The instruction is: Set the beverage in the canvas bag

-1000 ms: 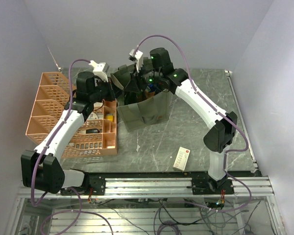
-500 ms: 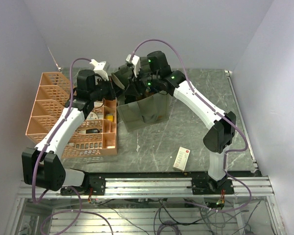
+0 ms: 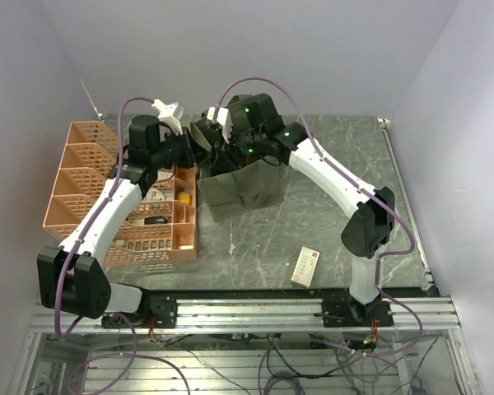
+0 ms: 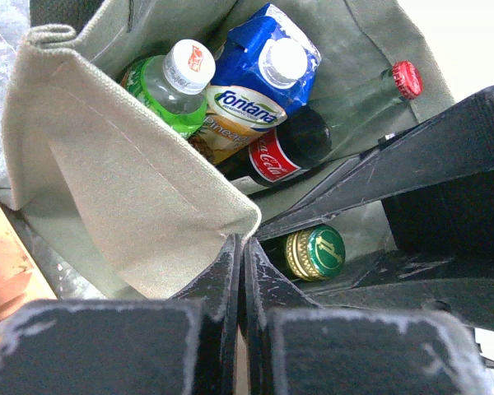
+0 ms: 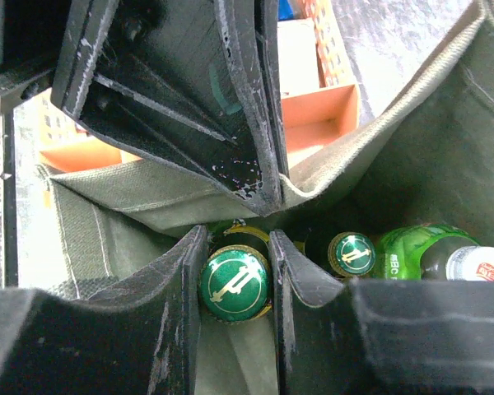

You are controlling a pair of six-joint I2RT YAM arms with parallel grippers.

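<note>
green-capped bottle (image 5: 234,285) clamped in right gripper (image 5: 235,267); left gripper (image 4: 240,251) pinches rim — olive canvas bag (image 4: 107,164)

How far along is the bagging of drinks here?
Done: a cola bottle, a carton and a green bottle already sit in the bag. In hand: the left gripper pinches the bag's rim, holding it open, while the right gripper grips a green-capped bottle inside the bag. Left: release that bottle and pull the arm out. Whether more drinks wait outside cannot be told.
</note>
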